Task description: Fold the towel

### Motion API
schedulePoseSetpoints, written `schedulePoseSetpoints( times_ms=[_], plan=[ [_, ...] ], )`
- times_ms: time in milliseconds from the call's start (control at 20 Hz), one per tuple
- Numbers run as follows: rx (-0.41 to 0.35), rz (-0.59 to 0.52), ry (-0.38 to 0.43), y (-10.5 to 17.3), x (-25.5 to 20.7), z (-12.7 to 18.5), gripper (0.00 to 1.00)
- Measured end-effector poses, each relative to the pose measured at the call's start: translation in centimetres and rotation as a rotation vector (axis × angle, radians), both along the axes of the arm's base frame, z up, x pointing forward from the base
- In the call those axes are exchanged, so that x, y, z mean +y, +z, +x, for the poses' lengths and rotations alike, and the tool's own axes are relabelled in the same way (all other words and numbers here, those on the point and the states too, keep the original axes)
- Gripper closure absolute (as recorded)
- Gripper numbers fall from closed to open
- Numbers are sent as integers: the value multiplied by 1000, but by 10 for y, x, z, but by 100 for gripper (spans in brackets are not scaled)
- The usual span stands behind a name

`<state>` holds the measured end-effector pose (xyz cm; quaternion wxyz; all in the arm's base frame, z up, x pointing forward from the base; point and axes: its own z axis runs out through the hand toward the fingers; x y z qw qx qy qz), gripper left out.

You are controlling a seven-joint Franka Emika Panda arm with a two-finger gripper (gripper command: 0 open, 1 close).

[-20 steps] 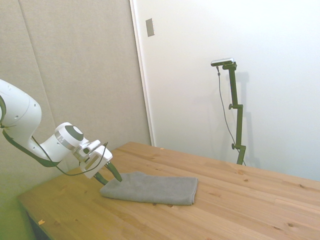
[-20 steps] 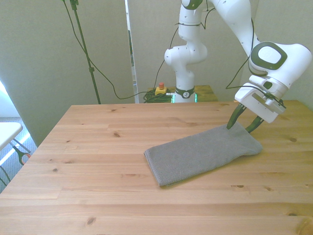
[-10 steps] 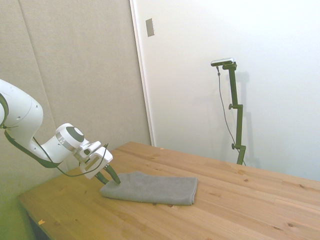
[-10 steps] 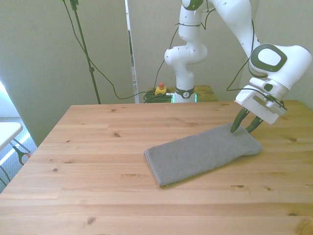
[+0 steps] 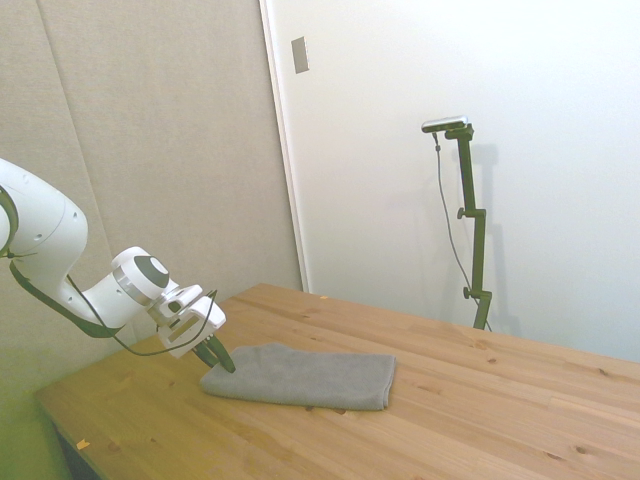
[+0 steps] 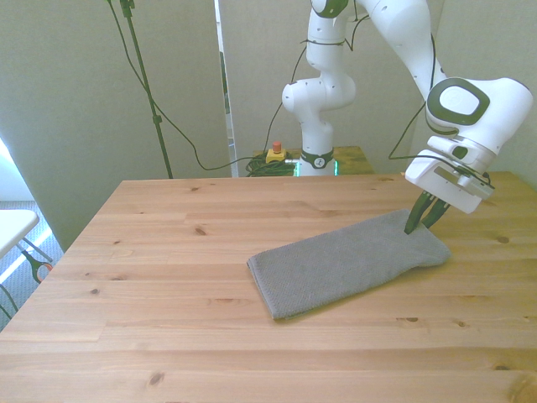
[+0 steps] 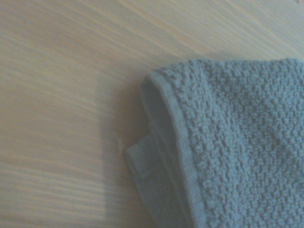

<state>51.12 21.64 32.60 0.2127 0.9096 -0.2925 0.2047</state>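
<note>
The grey towel (image 6: 344, 260) lies flat on the wooden table (image 6: 168, 252) as a long folded strip, running from the middle toward the front view's right. My gripper (image 6: 417, 222) is tilted down at the strip's far right end, its dark fingers drawn together on the towel's edge there. From the side, the gripper (image 5: 218, 360) pinches the left end of the towel (image 5: 310, 375). Up close, the wrist view shows a towel corner (image 7: 237, 142) with layered hems lying on the wood.
The table's right edge in the front view runs close to the gripper. A yellow box with a red button (image 6: 274, 154) and cables sit behind the table's far edge by the robot's base (image 6: 317, 159).
The fingers stood wide apart over the towel's end a second ago and have closed in on it. The gripper head has sunk a little. The towel has not moved.
</note>
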Motion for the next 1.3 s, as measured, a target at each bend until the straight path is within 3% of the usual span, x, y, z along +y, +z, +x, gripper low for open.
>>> schedulePoseSetpoints(
  times_ms=[150, 400, 850, 1300],
  plan=[
    [-13, 63, -7, 17, -9, -2, 100],
    [-73, 166, -26, 79, -44, -8, 100],
    [-125, 256, -99, 151, -183, 16, 100],
    [-163, 353, -187, 208, -282, 29, 100]
  ],
)
